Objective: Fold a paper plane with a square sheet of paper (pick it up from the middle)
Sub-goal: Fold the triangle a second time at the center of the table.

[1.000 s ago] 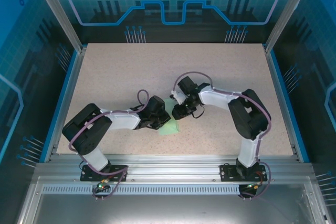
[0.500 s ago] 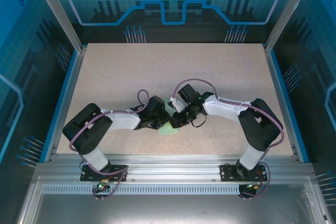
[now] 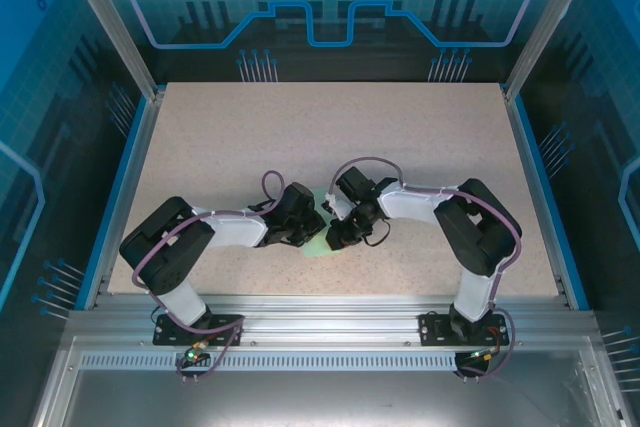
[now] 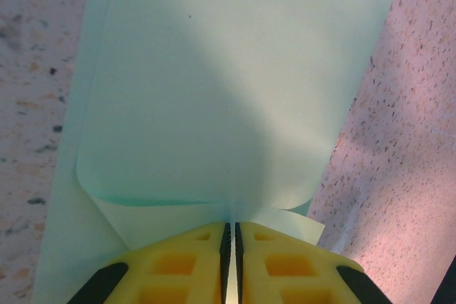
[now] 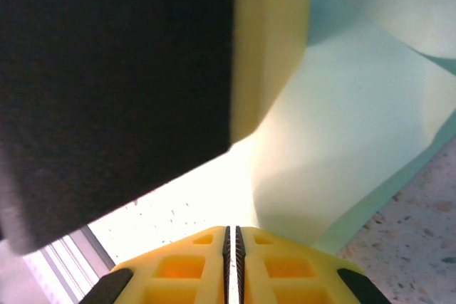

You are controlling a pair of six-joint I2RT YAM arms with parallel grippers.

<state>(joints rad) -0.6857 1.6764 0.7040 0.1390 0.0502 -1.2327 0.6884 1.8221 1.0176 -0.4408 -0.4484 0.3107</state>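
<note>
paper [image 3: 322, 247] mostly hidden beneath arms | its far edge cut off in left wrist view

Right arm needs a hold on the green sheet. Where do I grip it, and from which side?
Grip the sheet at its raised curled fold, beside where the left gripper is shut on it. Elsewhere it seems to lie flat on the table, leaving no lip. Bring the right gripper, now slightly open, in from the right, opposite the left one, opening it wider first.

My left gripper [image 3: 312, 231] and right gripper [image 3: 336, 236] meet over the pale green sheet of paper [image 3: 320, 246] on the speckled table [image 3: 400, 137].
</note>
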